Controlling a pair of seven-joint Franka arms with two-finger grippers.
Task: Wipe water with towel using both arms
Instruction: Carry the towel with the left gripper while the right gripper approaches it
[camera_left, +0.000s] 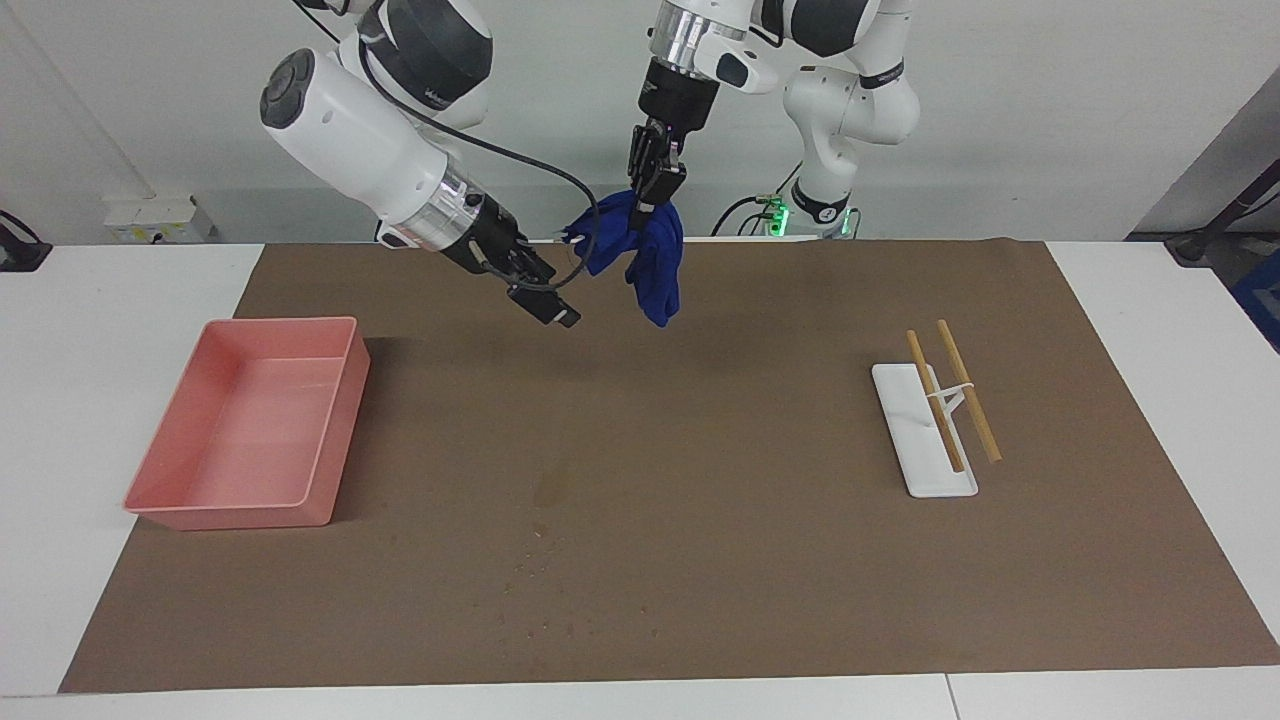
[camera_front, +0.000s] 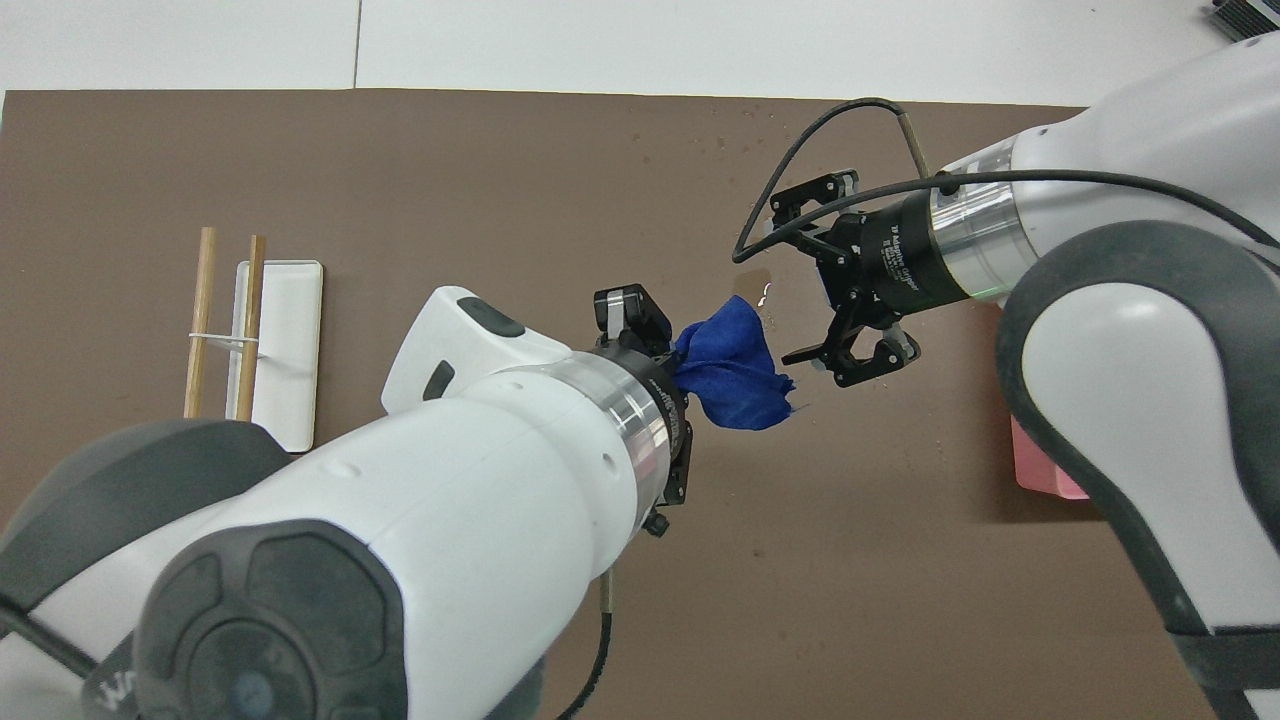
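The left hand hangs in the air over the middle of the brown mat, its fingers pinching the top of the blue towel, which droops below it in a bunched fold clear of the mat. Just beside the towel, toward the right arm's end of the surface, the right hand hovers with its fingers spread wide and nothing between them; in the overhead view it points at the towel without touching it. The water is a faint darker blotch on the mat, well apart from the towel and farther from the robots, with tiny specks scattered farther out still. Taking the towel as the mark, the pink tray lies toward the right arm's end, and the white rack with two wooden sticks toward the left arm's end.
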